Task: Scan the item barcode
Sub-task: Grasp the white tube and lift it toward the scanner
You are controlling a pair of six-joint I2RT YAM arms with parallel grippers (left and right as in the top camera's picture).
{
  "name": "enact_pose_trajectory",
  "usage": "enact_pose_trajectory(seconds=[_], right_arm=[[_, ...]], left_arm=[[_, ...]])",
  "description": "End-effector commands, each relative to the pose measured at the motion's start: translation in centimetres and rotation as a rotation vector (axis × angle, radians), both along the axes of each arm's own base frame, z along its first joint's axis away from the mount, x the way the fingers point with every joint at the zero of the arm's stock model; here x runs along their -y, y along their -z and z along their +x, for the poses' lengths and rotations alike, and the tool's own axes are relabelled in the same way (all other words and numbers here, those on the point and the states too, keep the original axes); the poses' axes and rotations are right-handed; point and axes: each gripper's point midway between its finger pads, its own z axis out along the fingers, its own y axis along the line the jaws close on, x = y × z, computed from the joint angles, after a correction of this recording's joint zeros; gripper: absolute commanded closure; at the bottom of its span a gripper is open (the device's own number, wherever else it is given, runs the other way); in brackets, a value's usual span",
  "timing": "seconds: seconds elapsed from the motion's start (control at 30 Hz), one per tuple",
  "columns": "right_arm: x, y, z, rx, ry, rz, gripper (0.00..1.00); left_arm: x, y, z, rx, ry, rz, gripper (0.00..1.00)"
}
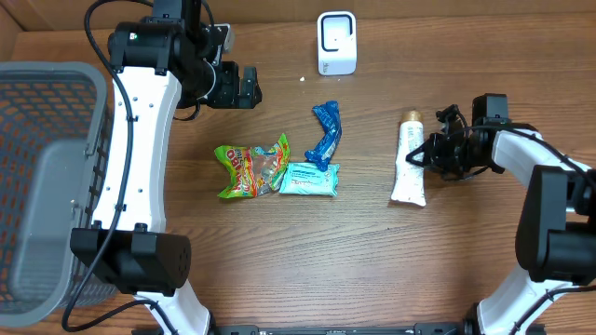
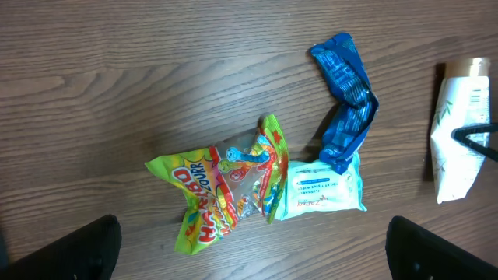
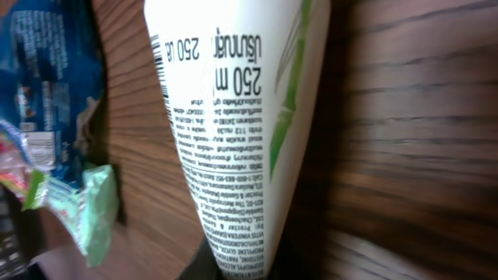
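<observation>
Right gripper (image 1: 421, 156) pinches the tube (image 1: 409, 166) mid-body on the table (image 1: 307, 251); left gripper (image 1: 250, 86) hangs spread, far left.

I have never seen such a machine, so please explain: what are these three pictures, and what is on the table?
These are two robot arms at a wooden table. One picture looks down from above; the others come from cameras on each wrist. On the table lie a white tube, a green candy bag, a pale wipes pack and a blue wrapper. A white scanner stands at the far edge; a grey basket sits at the side. The right gripper is shut on the tube. The left gripper is open, holding nothing.
</observation>
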Motion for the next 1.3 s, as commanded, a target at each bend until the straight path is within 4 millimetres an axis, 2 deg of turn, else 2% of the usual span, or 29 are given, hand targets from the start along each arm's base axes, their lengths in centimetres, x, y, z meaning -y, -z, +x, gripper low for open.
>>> enact_pose_trajectory(seconds=[0.0, 0.13, 0.37, 0.47, 0.57, 0.73, 0.83, 0.93, 1.17, 1.27], right_arm=[[-0.4, 1.0, -0.5, -0.063, 0.002, 0.004, 0.96], [0.2, -2.2, 1.3, -0.012, 0.004, -0.043, 0.96], [0.5, -10.7, 4.4, 0.129, -0.031, -0.214, 0.96], [-0.7, -14.1, 5.2, 0.21, -0.093, -0.226, 0.96], [-2.1, -16.6, 5.5, 0.275, -0.14, -0.217, 0.96], [-6.4, -20.7, 4.5, 0.436, -0.321, -0.029, 0.96], [-8.1, -22.3, 3.3, 0.481, -0.4, 0.097, 0.96], [-8.8, -22.9, 2.5, 0.494, -0.437, 0.158, 0.96], [-9.6, -23.0, 2.1, 0.494, -0.461, 0.171, 0.96], [-9.7, -22.0, 2.8, 0.49, -0.449, 0.08, 0.96]], left_arm=[[0.2, -0.7, 0.1, 0.026, 0.023, 0.007, 0.0], [0.2, -0.7, 0.1, 0.026, 0.023, 0.007, 0.01], [0.2, -0.7, 0.1, 0.026, 0.023, 0.007, 0.0], [0.2, -0.7, 0.1, 0.026, 0.023, 0.007, 0.0], [0.2, -0.7, 0.1, 0.026, 0.023, 0.007, 0.0], [0.2, -0.7, 0.1, 0.026, 0.023, 0.007, 0.0], [0.2, -0.7, 0.1, 0.026, 0.023, 0.007, 0.0], [0.2, -0.7, 0.1, 0.026, 0.023, 0.007, 0.0], [0.2, -0.7, 0.1, 0.026, 0.023, 0.007, 0.0], [0.2, -0.7, 0.1, 0.026, 0.023, 0.007, 0.0]])
